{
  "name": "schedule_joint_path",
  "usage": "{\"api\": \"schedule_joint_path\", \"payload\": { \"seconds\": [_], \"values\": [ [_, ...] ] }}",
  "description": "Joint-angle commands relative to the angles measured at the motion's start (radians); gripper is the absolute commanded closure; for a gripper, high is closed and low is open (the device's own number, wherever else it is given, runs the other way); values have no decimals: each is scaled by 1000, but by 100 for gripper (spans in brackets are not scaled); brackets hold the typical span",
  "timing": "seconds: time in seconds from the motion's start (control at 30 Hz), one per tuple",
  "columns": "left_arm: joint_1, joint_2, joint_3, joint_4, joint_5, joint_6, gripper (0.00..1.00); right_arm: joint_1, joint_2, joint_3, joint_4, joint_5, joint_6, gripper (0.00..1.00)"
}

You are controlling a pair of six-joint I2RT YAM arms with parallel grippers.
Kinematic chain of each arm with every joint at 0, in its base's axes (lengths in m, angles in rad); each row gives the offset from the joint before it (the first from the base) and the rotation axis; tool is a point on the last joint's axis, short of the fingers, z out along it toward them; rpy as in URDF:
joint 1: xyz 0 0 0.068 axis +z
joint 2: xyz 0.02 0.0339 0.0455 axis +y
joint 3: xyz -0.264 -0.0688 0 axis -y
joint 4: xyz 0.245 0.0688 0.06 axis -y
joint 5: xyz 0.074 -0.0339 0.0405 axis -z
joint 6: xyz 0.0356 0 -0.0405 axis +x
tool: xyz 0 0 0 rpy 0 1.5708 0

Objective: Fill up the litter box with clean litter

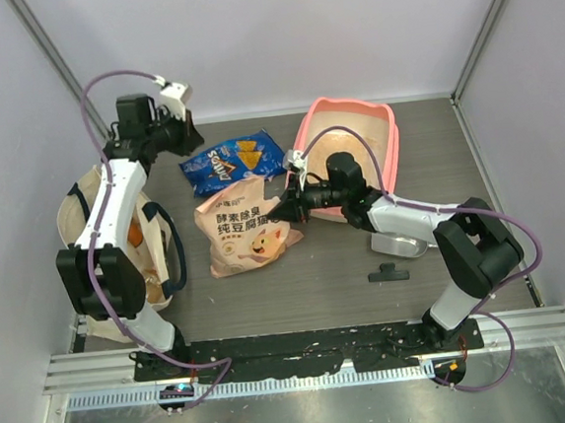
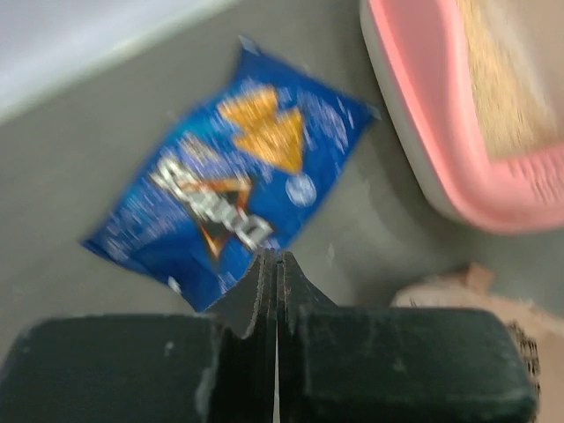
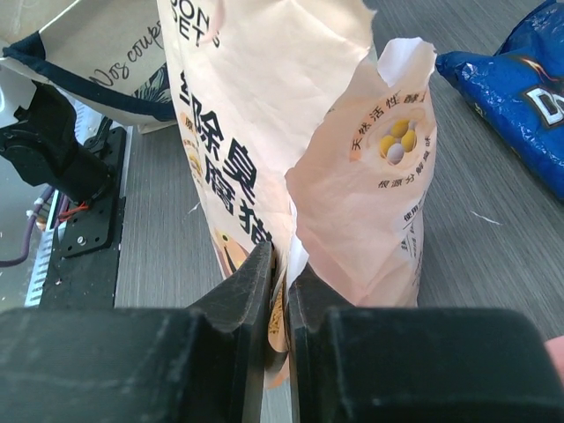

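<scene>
The pink litter box [image 1: 391, 141] lies at the back right of the table, pale beige litter [image 2: 502, 79] inside it; its rim shows in the left wrist view [image 2: 423, 97]. The pinkish-beige litter bag [image 1: 244, 227] with the orange cat lies in the middle. My right gripper [image 1: 284, 209] is shut on the bag's edge [image 3: 308, 176], the fold pinched between the fingers [image 3: 251, 282]. My left gripper [image 1: 195, 138] is shut and empty, raised above the table to the left of the blue Doritos bag [image 1: 231, 163].
The Doritos bag [image 2: 229, 185] lies between my left gripper and the litter box. A cream tote bag [image 1: 117, 246] stands at the left edge. A small black clip [image 1: 388, 273] lies on the table at front right.
</scene>
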Motion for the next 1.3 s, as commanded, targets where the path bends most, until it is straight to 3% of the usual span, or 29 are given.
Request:
{"api": "schedule_joint_path", "payload": {
  "seconds": [0.0,0.2,0.33,0.5,0.8,1.27],
  "values": [
    [-10,-104,-70,-128,77,105,100,8,-60,-14,-11,-5,-40,83],
    [-22,-69,-74,-401,217,269,100,5,-46,8,-24,-11,-49,84],
    [-65,-44,-97,-458,250,313,100,5,-28,29,-24,-24,-35,84],
    [-115,-62,-181,-408,274,330,100,5,-19,51,-33,-24,-32,84],
    [-197,-24,-204,-290,334,252,100,5,0,71,-54,-41,-32,85],
    [-238,-26,-245,-199,414,133,100,5,23,83,-57,-50,-34,85]
  ]
}}
